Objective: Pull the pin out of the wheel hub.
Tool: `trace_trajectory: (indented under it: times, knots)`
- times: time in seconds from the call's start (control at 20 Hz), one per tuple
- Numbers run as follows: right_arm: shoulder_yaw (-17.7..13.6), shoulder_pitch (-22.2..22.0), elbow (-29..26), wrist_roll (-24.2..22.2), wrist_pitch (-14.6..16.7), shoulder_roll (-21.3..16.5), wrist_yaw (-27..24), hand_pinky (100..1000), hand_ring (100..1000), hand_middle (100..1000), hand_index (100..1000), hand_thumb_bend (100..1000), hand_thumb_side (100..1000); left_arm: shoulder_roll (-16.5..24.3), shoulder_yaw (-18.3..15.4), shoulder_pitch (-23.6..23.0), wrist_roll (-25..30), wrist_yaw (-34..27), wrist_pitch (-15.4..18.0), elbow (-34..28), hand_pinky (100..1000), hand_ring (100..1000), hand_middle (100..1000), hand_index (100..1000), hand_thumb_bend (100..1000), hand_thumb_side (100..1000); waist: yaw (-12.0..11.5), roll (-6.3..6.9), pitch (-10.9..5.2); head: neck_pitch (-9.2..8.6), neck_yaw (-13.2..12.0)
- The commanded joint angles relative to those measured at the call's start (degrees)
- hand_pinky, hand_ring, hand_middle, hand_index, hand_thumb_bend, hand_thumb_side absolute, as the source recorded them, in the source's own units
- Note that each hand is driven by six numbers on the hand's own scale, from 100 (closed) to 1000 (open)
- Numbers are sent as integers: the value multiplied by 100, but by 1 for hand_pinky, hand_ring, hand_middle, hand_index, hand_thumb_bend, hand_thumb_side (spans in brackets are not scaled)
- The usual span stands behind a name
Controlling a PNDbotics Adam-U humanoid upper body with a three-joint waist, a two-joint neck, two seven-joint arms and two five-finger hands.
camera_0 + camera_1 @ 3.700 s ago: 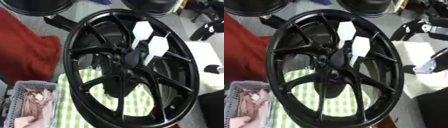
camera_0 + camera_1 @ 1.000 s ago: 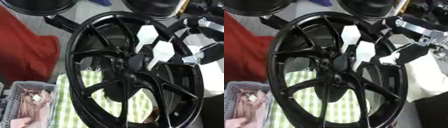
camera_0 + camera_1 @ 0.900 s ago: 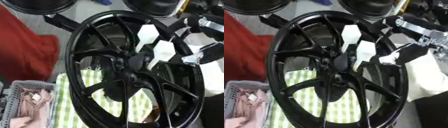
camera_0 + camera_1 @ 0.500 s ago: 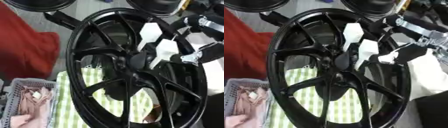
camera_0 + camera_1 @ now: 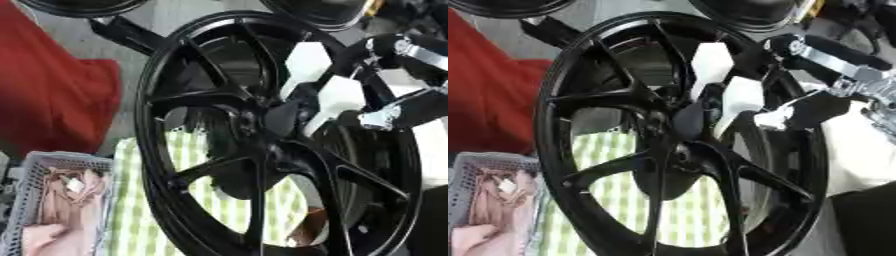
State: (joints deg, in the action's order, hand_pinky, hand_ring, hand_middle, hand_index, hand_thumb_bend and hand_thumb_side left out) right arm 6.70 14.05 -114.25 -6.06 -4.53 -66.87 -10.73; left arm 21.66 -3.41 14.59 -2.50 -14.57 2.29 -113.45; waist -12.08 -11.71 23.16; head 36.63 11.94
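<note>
Nearest the camera, at the lower left, a grey slotted basket holds pinkish cloth-like stuff, and beside it a green-and-white checked cloth lies under the wheel. The black wheel hub lies face-up on that cloth and fills the middle of both views, its spokes running out from a dark centre to the rim. Two white pins sit at the centre, side by side and tilted up to the right: the lower pin and, just above and left of it, the upper pin, each with a broad six-sided head and a narrow end going down toward the hub's middle.

The right hand reaches in from the upper right, its black and silver parts just beside the lower pin's head, near the rim. It seems to touch that head, but I cannot tell whether its fingers are closed around it or apart. Behind the wheel to the left lies a red cloth, and other dark wheels show along the far edge.
</note>
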Motion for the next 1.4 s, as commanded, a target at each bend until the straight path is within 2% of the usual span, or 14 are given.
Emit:
trace_trajectory:
  times: [0.05, 0.4, 0.75, 1.1, 1.3, 1.4]
  knots:
    - [-47, 21, -34, 34, -17, -110, 29, 620, 810, 694, 793, 558, 225, 23, -1, 31, 1, 40, -27, -114, 1000, 663, 632, 847, 100, 698, 7, 39, -83, -60, -6]
    - [-3, -33, -34, -3, -112, -50, 116, 627, 802, 677, 785, 561, 194, 12, 5, 39, 7, 54, -26, -114, 1000, 663, 632, 847, 100, 699, 4, 33, -58, -102, -9]
    - [47, -8, -34, 31, -132, -10, -47, 584, 759, 600, 728, 447, 225, -5, 22, 31, 27, 70, -51, -114, 1000, 664, 632, 848, 100, 701, 23, 41, -50, -104, -14]
    - [50, 66, -34, 64, -65, -25, -361, 564, 751, 595, 732, 424, 257, -15, 35, 16, 49, 112, -70, -114, 1000, 664, 633, 849, 100, 702, 46, 47, -57, -105, -31]
    - [35, 57, -34, 71, -95, -18, -393, 560, 746, 572, 719, 393, 237, -16, 37, 17, 52, 124, -72, -114, 1000, 665, 633, 849, 100, 701, 57, 47, -52, -111, -47]
    - [40, 56, -34, 40, -99, -14, -383, 560, 738, 534, 695, 392, 162, -21, 40, 21, 54, 124, -76, -114, 1000, 665, 633, 849, 100, 702, 58, 46, -48, -125, -47]
